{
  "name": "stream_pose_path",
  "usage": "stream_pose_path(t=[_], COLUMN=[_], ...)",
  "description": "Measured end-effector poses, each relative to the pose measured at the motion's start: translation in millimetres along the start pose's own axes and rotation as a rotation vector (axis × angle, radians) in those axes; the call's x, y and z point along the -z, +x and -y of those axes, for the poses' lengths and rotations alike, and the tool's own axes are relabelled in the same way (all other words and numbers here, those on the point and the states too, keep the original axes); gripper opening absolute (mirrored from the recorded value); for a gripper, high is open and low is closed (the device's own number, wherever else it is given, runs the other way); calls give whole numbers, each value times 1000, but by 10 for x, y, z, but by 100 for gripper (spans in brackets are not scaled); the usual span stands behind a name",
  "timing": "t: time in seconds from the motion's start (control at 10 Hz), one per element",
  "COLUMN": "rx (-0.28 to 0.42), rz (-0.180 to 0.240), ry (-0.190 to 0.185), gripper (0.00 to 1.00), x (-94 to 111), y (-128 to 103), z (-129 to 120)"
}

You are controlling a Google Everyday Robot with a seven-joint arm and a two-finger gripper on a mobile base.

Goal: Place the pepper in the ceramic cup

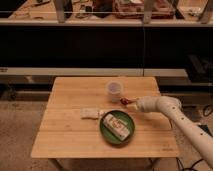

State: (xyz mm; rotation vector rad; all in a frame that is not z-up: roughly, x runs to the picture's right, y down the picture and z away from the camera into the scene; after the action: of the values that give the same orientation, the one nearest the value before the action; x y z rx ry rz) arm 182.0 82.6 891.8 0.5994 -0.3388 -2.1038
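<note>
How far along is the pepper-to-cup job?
Done: the gripper has its jaws shut on the pepper, lifted off the table. In hand: carrying it, now just right of the ceramic cup. Left: move over the cup and release.

The white arm (172, 112) reaches in from the right, low and stretched out. Its tool (131, 102) points left, with fingers shut on the pepper.

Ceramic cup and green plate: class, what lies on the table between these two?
Bare wood only, in the camera view. The ceramic cup stands behind the plate; the gripper, shut on the pepper, hangs to the right.
</note>
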Motion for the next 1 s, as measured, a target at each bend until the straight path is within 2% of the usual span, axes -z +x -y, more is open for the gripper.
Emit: stream_pose_path(t=[0.4, 0.6, 0.8, 1.0], rx=[-94, -109, -115, -124], rz=[-58, -89, -135, -178], ry=[-68, -106, -134, -139], gripper=[30, 30, 30, 30], x=[49, 50, 79, 129], y=[248, 515, 875, 1141], z=[-422, -648, -819, -882])
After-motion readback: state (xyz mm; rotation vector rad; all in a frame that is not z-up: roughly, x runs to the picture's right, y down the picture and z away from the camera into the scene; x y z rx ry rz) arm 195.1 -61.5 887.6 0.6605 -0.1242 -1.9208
